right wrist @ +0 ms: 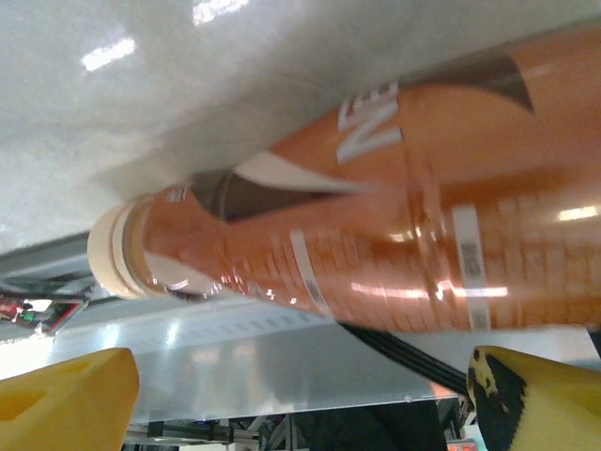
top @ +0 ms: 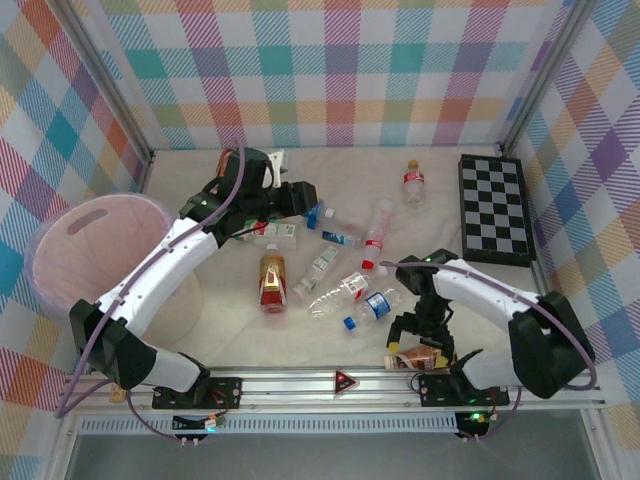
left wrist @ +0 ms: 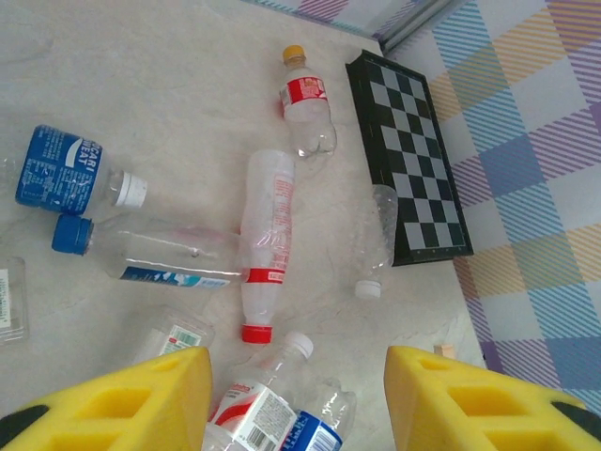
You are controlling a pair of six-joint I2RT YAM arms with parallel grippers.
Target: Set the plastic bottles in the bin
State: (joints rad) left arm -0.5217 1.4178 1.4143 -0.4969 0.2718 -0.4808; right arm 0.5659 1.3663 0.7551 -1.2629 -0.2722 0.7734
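Hovering the spread right gripper (top: 420,335) over the orange bottle (top: 412,358) at the table (top: 300,355) edge, you are risking pushing it off; left gripper (left wrist: 296,395) is also hanging spread.

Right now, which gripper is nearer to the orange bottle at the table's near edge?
Right. The right gripper hovers open directly over the orange bottle; the left gripper is far away, above the clear bottles farther back.

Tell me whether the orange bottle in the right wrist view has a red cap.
No, the orange bottle has a pale cream cap, not a red one.
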